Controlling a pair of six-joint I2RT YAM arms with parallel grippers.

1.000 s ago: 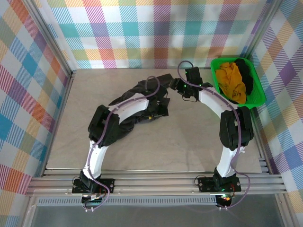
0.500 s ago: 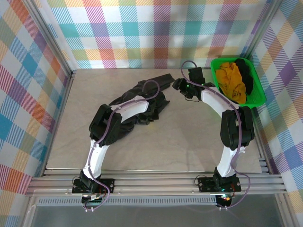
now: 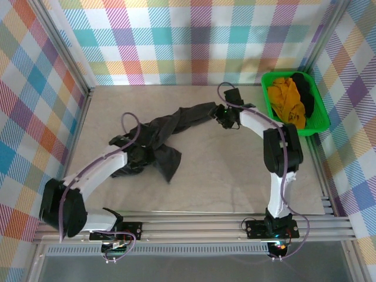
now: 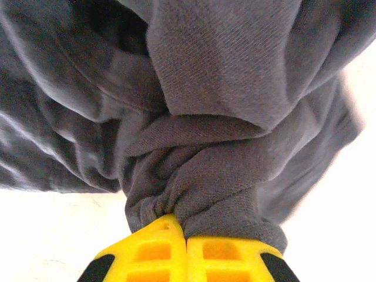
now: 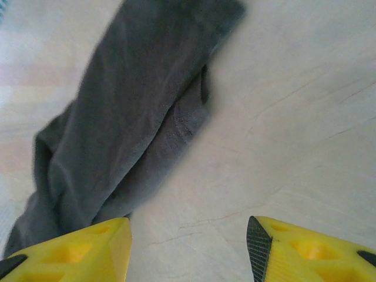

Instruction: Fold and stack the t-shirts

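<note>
Charcoal soft fabric t-shirt (image 3: 176,122) was pinched in the left gripper (image 4: 187,239), its jaws closed tight on a bunched fold.
From that grip it stretched away, twisted; its far end lay just ahead of the right gripper (image 5: 188,235), whose jaws stood parted and empty.

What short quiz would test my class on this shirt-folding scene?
1. True or false: the left pincer is shut on the dark shirt.
2. Where does the green basket stand? A: far right corner. B: far left corner. C: middle of the near edge.
3. Fill in: the right pincer is ___ over the table, with nothing between its fingers.

Key: 1 true; 2 A; 3 open.
</note>
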